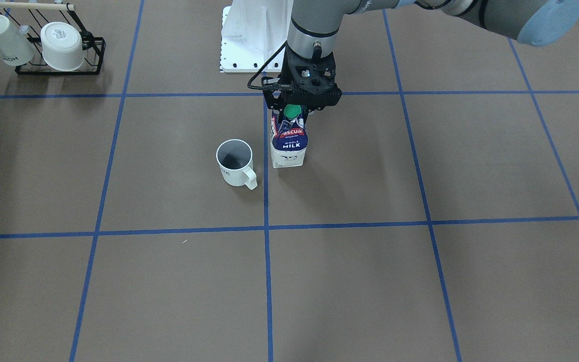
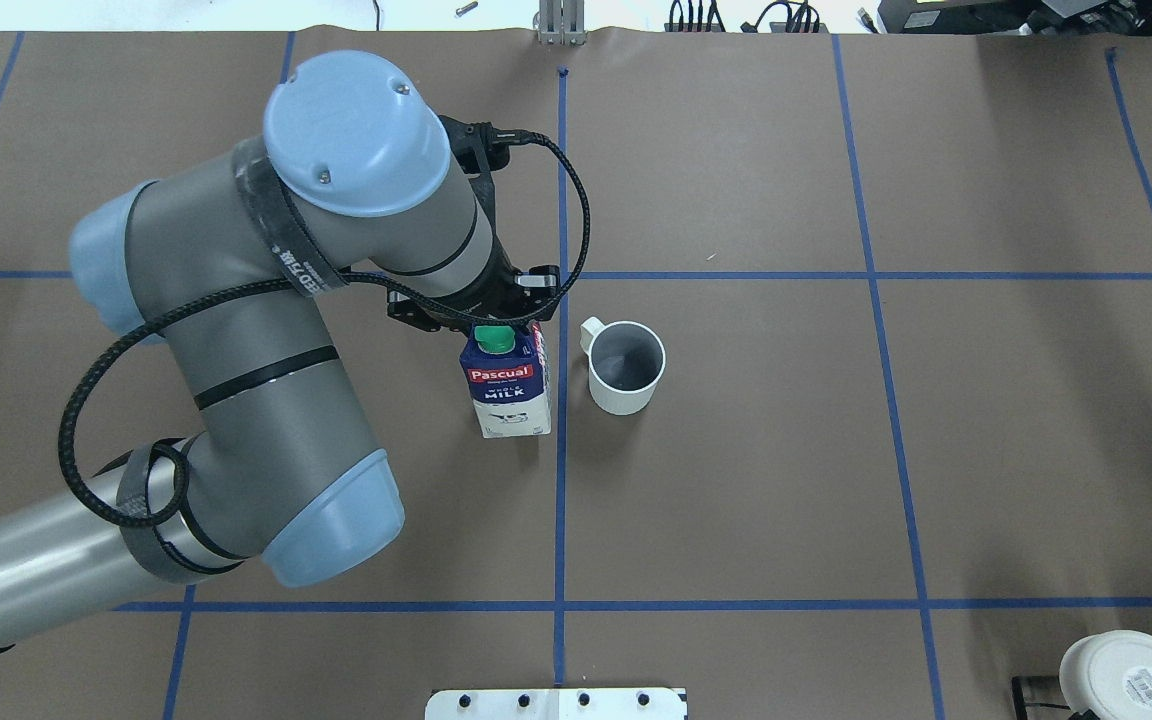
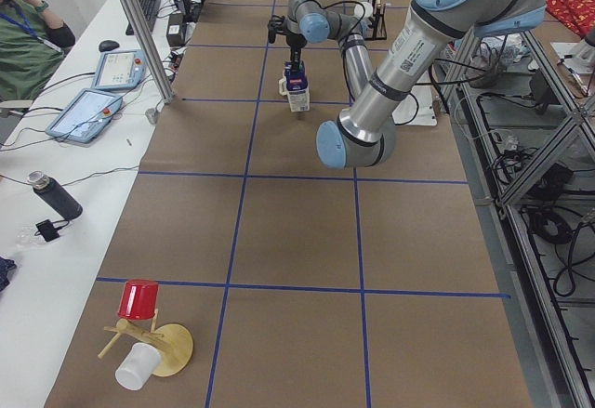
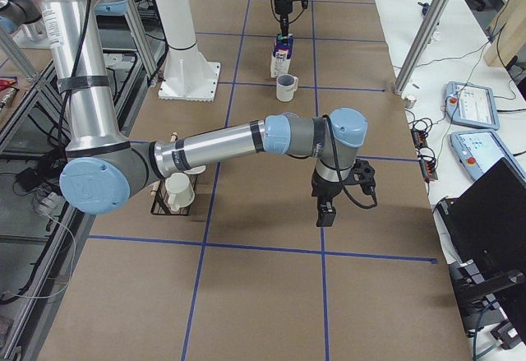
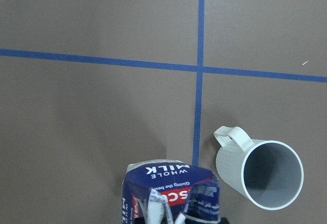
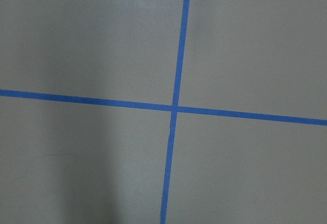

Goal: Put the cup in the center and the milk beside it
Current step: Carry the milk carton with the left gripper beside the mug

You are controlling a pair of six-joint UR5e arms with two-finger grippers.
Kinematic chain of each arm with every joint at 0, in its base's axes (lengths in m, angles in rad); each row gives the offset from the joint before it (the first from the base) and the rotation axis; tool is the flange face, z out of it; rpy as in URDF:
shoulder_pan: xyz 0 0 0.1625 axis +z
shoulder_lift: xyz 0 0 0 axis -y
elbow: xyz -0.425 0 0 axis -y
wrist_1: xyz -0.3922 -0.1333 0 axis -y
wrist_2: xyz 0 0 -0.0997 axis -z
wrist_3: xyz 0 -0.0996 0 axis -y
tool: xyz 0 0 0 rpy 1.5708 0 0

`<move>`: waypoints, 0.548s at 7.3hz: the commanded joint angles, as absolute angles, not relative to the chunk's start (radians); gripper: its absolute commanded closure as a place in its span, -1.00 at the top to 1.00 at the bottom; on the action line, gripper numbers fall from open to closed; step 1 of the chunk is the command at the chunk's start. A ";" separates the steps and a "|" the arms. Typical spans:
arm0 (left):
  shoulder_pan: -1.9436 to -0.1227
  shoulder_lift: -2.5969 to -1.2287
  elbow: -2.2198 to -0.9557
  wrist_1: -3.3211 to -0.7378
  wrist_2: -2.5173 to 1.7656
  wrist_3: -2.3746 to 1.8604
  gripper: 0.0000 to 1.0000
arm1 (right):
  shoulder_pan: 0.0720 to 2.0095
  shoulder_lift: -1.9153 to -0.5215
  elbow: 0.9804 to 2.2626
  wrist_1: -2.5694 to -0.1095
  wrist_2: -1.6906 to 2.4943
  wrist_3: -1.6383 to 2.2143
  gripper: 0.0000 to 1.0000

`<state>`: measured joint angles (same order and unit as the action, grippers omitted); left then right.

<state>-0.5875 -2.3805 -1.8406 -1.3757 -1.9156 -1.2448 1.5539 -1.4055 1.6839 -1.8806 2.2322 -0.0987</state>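
Note:
The milk carton [image 1: 289, 146] is held upright a little above the brown paper, just on my left of the middle tape line [image 2: 561, 470]. It also shows in the overhead view [image 2: 508, 392] and the left wrist view [image 5: 168, 191]. My left gripper [image 1: 297, 109] comes down from above and is shut on the carton's top ridge by the green cap. The small white cup [image 1: 236, 163] with a dark grey inside stands upright just across that line, a short gap from the carton [image 2: 626, 368]. My right gripper [image 4: 326, 213] shows only in the exterior right view, high over bare paper. I cannot tell whether it is open or shut.
A black rack [image 1: 58, 65] with a tall white mug and a handleless white cup stands at the table corner on my right. The white robot base plate [image 1: 249, 50] lies behind the carton. A wooden stand with a red cup [image 3: 139, 301] is at the far left end.

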 commanded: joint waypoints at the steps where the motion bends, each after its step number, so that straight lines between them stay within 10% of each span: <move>1: -0.580 -2.390 -1.813 -1.382 -1.911 -1.241 -0.03 | 1.554 -1.407 1.683 -1.881 2.233 -0.098 1.00; 4: -0.580 -2.388 -1.776 -1.424 -1.911 -1.232 0.41 | 1.554 -1.405 1.684 -1.881 2.232 -0.097 1.00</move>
